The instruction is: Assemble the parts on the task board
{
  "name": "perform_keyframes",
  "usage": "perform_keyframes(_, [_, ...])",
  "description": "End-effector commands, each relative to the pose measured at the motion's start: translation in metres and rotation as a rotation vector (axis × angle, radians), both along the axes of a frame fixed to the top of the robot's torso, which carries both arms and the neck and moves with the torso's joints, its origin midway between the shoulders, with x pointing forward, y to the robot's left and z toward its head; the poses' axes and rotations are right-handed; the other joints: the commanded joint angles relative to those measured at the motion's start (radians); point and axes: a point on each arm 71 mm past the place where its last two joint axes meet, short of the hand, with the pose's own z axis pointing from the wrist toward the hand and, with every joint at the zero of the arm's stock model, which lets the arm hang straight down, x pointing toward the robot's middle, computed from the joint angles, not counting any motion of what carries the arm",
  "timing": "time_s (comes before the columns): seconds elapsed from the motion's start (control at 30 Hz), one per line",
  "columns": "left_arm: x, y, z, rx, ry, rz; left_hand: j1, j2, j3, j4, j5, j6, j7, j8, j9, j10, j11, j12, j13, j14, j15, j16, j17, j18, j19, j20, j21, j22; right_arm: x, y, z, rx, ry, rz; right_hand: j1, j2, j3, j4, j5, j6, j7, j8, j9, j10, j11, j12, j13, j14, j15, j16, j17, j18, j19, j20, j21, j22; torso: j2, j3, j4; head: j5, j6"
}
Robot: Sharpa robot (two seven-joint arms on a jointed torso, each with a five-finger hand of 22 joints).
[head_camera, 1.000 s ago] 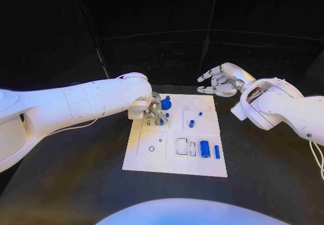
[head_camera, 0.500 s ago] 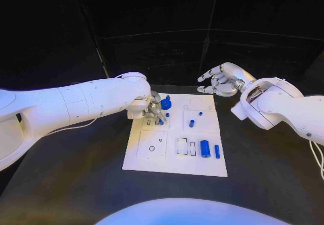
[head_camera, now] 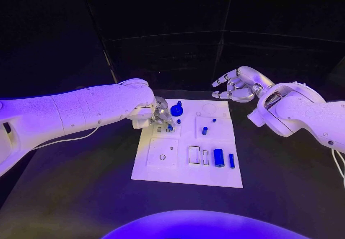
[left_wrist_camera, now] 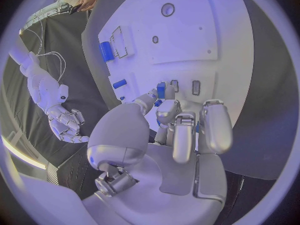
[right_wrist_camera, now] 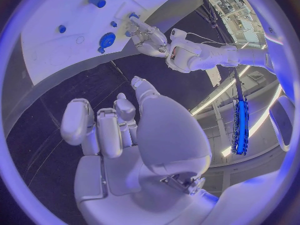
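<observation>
Insertion step in hand: left hand (left_wrist_camera: 164, 135) pinches a small blue part (left_wrist_camera: 161, 90) in its fingers over the task board (head_camera: 180, 172), far-left area, so alignment and lowering likely follow, while right hand (head_camera: 236, 84) hovers beyond, fingers curled, empty.

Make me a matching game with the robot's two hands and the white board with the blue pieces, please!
Things:
1. left hand
2. right hand
3. task board
4. big blue cylinder

Places or states:
A. lies flat in the middle of the black table
B. lies on the board's near part, beside a thinner blue piece
C. held up off the table beyond the board's far right corner, holding nothing
D. down over the board's far left part, fingertips at a small blue part

Pairs: 1-D, 2-C, 3-A, 4-B
</observation>
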Motion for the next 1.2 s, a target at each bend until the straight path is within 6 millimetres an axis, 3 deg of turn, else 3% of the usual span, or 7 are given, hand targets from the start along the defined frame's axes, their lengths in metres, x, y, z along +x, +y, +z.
perform_keyframes(0.03, [-0.001, -0.002, 0.004, -0.074, -0.053, 0.037, -0.016, -0.013, 0.199, -0.148, 0.002, -0.011, -0.002, 0.015, 0.009, 0.006, 0.001, 0.003, -0.001, 0.105, 0.002, 0.003, 0.263, -0.01, 0.002, 0.003, 0.005, 0.002, 0.001, 0.0, 0.001, 0.0, 0.002, 0.002, -0.002, -0.005, 0.0, 0.007, -0.001, -0.005, -0.003, 0.005, 0.0, -0.005, 0.001, -0.005, -0.001, 0.044, -0.006, -0.008, -0.001, 0.014, -0.008, 0.001, -0.008, -0.004, 0.0, 0.0019, -0.0013, 0.004, 0.001])
perform_keyframes(0.2, [-0.006, 0.004, 0.006, -0.079, -0.108, 0.032, -0.021, -0.025, 0.227, -0.147, 0.001, -0.015, -0.002, 0.025, 0.015, 0.007, 0.001, 0.003, -0.003, 0.105, 0.001, 0.003, 0.263, -0.011, 0.003, 0.003, 0.005, 0.004, 0.001, -0.002, 0.001, -0.001, 0.002, -0.002, -0.002, -0.005, 0.0, 0.007, -0.001, -0.005, -0.003, 0.005, 0.0, -0.004, 0.001, -0.005, 0.0, 0.045, -0.006, -0.007, -0.001, 0.014, -0.007, 0.001, -0.007, -0.003, -0.001, 0.0004, -0.002, -0.001, 0.002])
perform_keyframes(0.3, [-0.008, 0.008, 0.005, -0.068, -0.147, 0.026, -0.023, -0.031, 0.24, -0.146, 0.001, -0.017, -0.002, 0.03, 0.019, 0.008, 0.001, 0.002, -0.004, 0.105, 0.0, 0.003, 0.263, -0.011, 0.004, 0.003, 0.006, 0.005, 0.002, -0.003, 0.0, -0.002, 0.002, -0.005, -0.002, -0.005, 0.0, 0.007, -0.001, -0.005, -0.003, 0.005, 0.0, -0.004, 0.001, -0.004, 0.0, 0.045, -0.006, -0.007, 0.0, 0.014, -0.008, 0.001, -0.008, -0.004, 0.0, -0.0001, 0.001, -0.003, 0.002])
perform_keyframes(0.73, [-0.012, 0.019, -0.003, -0.006, -0.209, 0.004, -0.02, -0.041, 0.256, -0.148, 0.001, -0.019, -0.003, 0.037, 0.023, 0.01, 0.0, 0.002, -0.004, 0.105, 0.0, 0.003, 0.263, -0.011, 0.004, 0.003, 0.006, 0.006, 0.002, -0.004, 0.0, -0.003, 0.001, -0.006, 0.003, -0.008, 0.001, 0.004, -0.004, -0.006, -0.004, 0.006, 0.0, -0.004, 0.001, -0.004, -0.001, 0.045, -0.007, -0.008, 0.0, 0.014, -0.007, 0.001, -0.008, -0.004, 0.001, -0.0002, -0.0019, 0.01, 0.0])
perform_keyframes(1.2, [-0.015, 0.018, -0.012, 0.021, -0.195, -0.016, -0.019, -0.043, 0.26, -0.148, 0.001, -0.019, -0.003, 0.039, 0.024, 0.01, 0.0, 0.003, -0.004, 0.105, 0.0, 0.003, 0.263, -0.011, 0.004, 0.003, 0.006, 0.005, 0.003, -0.004, 0.0, -0.004, 0.004, -0.003, 0.004, -0.008, 0.001, 0.004, -0.005, -0.007, -0.004, 0.006, 0.0, -0.006, 0.001, -0.006, -0.003, 0.045, -0.007, -0.007, 0.0, 0.014, -0.008, 0.001, -0.008, -0.004, 0.001, 0.0001, -0.0028, 0.011, -0.002])
